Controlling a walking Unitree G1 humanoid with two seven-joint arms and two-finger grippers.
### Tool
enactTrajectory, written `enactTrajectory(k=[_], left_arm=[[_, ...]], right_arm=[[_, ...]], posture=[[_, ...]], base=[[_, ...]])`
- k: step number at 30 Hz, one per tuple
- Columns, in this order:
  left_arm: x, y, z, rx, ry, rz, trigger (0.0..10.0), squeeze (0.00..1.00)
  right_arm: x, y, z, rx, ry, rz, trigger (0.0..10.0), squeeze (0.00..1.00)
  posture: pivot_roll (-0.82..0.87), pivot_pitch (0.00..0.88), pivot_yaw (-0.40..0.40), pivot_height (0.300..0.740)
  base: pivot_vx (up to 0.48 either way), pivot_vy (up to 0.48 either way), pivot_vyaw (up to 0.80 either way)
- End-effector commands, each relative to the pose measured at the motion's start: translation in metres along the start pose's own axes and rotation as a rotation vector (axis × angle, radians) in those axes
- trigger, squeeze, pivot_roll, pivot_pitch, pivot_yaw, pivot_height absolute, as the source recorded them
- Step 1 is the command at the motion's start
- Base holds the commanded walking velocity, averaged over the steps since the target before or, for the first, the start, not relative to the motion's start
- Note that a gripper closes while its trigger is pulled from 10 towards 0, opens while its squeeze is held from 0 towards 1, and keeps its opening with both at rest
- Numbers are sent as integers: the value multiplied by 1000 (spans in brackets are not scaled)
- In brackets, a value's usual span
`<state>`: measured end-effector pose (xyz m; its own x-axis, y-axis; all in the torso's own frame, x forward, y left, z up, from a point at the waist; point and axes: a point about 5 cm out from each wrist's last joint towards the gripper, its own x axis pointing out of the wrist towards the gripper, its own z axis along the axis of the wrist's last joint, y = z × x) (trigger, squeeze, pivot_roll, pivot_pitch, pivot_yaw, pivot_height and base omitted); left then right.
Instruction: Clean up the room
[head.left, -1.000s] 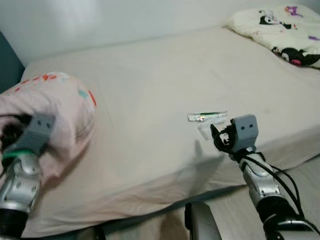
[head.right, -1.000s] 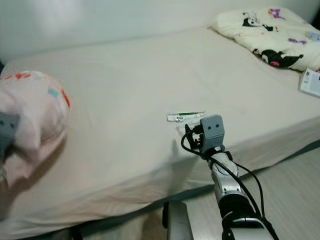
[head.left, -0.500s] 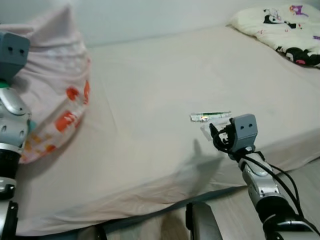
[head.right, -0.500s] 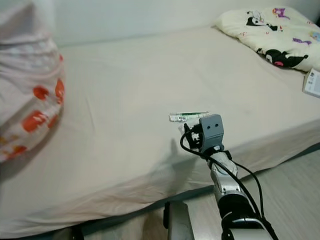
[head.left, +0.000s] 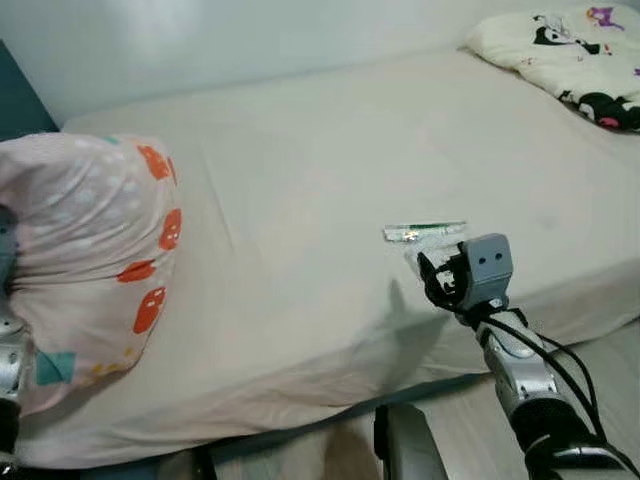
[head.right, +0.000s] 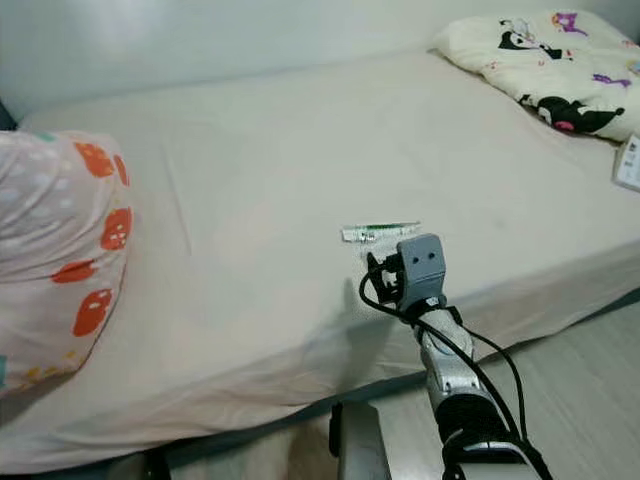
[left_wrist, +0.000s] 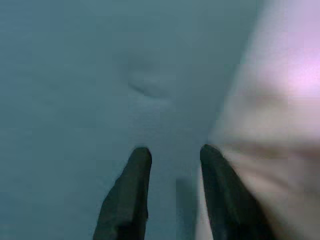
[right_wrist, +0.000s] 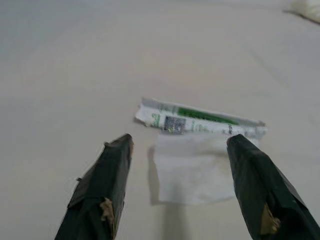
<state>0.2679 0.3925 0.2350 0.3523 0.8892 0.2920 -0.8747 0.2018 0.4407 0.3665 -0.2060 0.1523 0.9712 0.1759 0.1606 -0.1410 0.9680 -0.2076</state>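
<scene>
A thin green-and-white wrapper (head.left: 425, 232) lies on the beige bed sheet (head.left: 300, 180), with a small white scrap (right_wrist: 192, 167) just in front of it. My right gripper (right_wrist: 180, 142) hovers open low over the scrap, one finger (right_wrist: 102, 190) on each side, and the wrapper (right_wrist: 200, 120) lies just beyond the tips. In the eye view this gripper (head.left: 440, 280) is near the bed's front edge. A pink pillow with orange prints (head.left: 90, 260) rests on the bed's left end. My left gripper (left_wrist: 175, 150) is beside it, fingers apart with nothing between, pink fabric (left_wrist: 280, 110) along one finger.
A cream quilt with cartoon prints (head.left: 570, 50) is bunched at the bed's far right corner. A white box (head.right: 628, 165) lies at the right edge. A teal panel (head.left: 18, 100) stands behind the pillow. Wooden floor (head.right: 590, 370) runs along the bed's front.
The pink pillow, swung high by my left arm half a second ago, has come down onto the bed's left end. My right gripper has stayed over the scrap.
</scene>
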Motion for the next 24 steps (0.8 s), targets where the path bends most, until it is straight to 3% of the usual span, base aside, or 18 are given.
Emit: enactTrajectory(k=[1,3,4,5,6,7,8,9,11,12,13,19,24], left_arm=[[9,22,5,-20,-12,67,10000,0],[-3,6,22,-108,-145,-194,10000,0],[-3,6,22,-108,-145,-194,10000,0],[-22,-9,34,-177,-226,-438,10000,0],[-53,-25,44,-262,-272,-759,10000,0],[-76,-33,48,-316,-292,-970,10000,0],[-116,-38,58,-475,-265,-1281,10000,0],[-116,-38,58,-475,-265,-1281,10000,0],[-132,-37,71,-591,-250,-1366,10000,0],[-136,-38,81,-644,-264,-1362,10000,0],[-136,-38,81,-644,-264,-1362,10000,0],[-147,-49,133,-869,-342,-1205,10000,0],[-164,-52,150,-961,-344,-1273,10000,0]], right_arm=[[-2,4,-6,6,25,16,10000,0],[-1,5,-5,7,25,19,10000,0],[-1,5,-5,7,25,19,10000,0],[-1,6,-5,7,27,25,10000,0],[1,9,-5,10,27,32,10000,0],[1,10,-5,13,27,37,10000,0],[4,14,-3,19,18,45,10000,0],[4,14,-3,19,18,45,10000,0],[5,17,1,28,-1,50,10000,0],[6,18,4,43,-29,52,10000,0],[6,18,4,43,-29,52,10000,0],[8,38,42,165,-240,101,10000,0],[9,50,70,161,-350,122,10000,0]], posture=[[-37,158,99,515],[-19,163,96,515],[-19,163,96,515],[-7,164,92,515],[-4,163,92,515],[-4,162,93,515],[-9,158,95,515],[-9,158,95,515],[-9,158,95,515],[-15,154,95,515],[-15,154,95,515],[-42,127,80,515],[-53,110,76,530]], base=[[0,0,0],[0,0,0],[0,0,0],[0,0,0],[0,0,0],[0,0,0],[0,0,0],[0,0,0],[0,0,0],[0,0,0],[0,0,0],[0,0,0],[0,0,0]])
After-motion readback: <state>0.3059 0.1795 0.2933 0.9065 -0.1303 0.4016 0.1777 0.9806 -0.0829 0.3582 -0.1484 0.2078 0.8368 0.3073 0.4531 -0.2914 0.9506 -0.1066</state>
